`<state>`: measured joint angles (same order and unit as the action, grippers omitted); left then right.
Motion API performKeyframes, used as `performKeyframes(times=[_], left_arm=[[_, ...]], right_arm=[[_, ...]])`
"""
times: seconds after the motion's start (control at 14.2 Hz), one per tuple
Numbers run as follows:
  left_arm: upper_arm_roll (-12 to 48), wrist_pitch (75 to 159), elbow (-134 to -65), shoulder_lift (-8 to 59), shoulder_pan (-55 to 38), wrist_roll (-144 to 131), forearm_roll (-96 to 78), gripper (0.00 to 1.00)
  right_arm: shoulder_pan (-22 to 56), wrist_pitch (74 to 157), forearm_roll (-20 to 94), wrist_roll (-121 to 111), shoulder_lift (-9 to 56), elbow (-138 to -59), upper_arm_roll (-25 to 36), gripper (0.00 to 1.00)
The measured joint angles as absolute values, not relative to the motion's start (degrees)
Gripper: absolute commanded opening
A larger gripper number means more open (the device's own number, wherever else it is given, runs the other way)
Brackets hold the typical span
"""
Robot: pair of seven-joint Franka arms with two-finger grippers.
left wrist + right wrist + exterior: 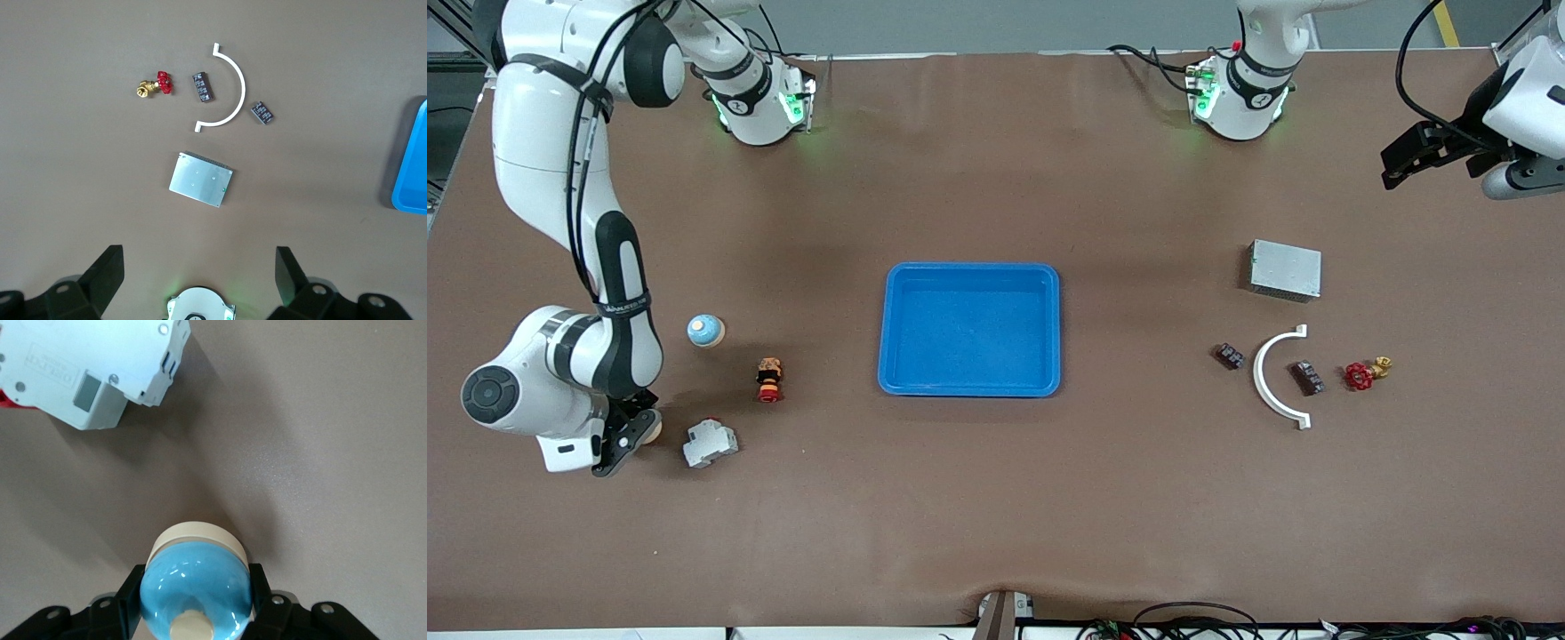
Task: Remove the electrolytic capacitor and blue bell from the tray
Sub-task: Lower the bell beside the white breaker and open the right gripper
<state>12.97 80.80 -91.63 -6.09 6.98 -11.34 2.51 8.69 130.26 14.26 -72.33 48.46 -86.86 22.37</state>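
Note:
My right gripper [630,437] is low at the table by the right arm's end, shut on a bell [195,577] with a glossy blue dome and cream base; only a cream edge of the bell [655,432] shows in the front view. A second blue bell [705,330] stands free, farther from the front camera. Two small dark capacitors [1231,356] [1308,377] lie at the left arm's end, one on each side of a white arc; the left wrist view shows both capacitors [262,113] [202,87]. My left gripper [1396,167] [198,273] waits high up, open and empty.
A blue tray [971,267] sits mid-table. A white circuit breaker [710,442] [87,373] lies beside the held bell, with a red and black push button [769,380] toward the tray. A metal box [1284,269], white arc [1276,378] and red-handled valve [1365,373] surround the capacitors.

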Motion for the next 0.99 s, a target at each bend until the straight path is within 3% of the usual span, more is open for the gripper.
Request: performKeyframes(times=[0.07, 0.42, 0.99], left_arm=[[12.98, 80.80, -91.63, -6.09, 6.97, -11.35, 2.50, 1.00], [13.00, 80.79, -91.63, -6.09, 6.97, -11.35, 2.48, 1.00], [12.99, 80.76, -91.63, -6.09, 6.97, -11.38, 2.48, 1.00]], right_arm=[[8.69, 130.26, 14.26, -72.33, 48.46, -86.85, 22.37, 1.00], [8.67, 129.75, 14.26, -72.33, 48.41, -85.99, 22.37, 1.00], [8.69, 115.38, 13.98, -60.86, 44.68, -83.46, 20.09, 1.00]])
